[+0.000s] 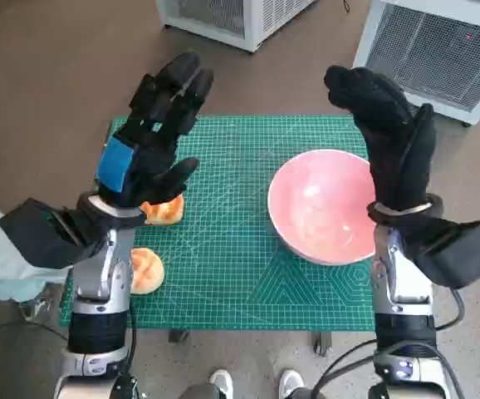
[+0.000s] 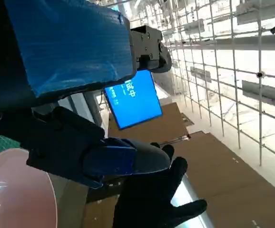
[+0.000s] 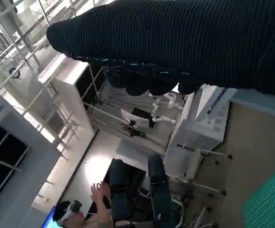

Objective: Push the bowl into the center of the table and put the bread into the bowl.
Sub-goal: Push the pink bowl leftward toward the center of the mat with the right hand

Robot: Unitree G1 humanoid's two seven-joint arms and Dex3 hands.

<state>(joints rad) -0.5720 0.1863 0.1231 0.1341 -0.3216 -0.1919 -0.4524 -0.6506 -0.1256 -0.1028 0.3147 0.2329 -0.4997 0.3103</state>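
Both robot hands are raised above the tabletop and nothing is held. The left robot hand (image 1: 153, 133) is seen with fingers spread and stretched forward, empty. The right robot hand (image 1: 389, 133) is also empty, its gloved fingers extended and only loosely curved at the tips; nothing is touched by either one.

The bowl (image 1: 323, 206) is found on the right side of the green mat (image 1: 232, 249), clearly off centre, directly below the right robot hand. Two pieces of bread are seen on the left side of the mat: one bread (image 1: 164, 210) is partly hidden under the left wrist, and a second bun (image 1: 146, 270) is set nearer the front edge, beside the left forearm.

So neither step looks done yet. The bowl is probably light, stiff plastic with a smooth glossy wall, so it can likely be slid easily across the mat. It would best be pushed low on its outer right wall, since a push high on the rim could tip it. The bread looks soft and light and can be squashed, so a gentle grip across its sides is suggested, not a hard pinch.

Nothing useful for the task is shown by the wrist views, apart from a bit of bowl rim (image 2: 14, 190).
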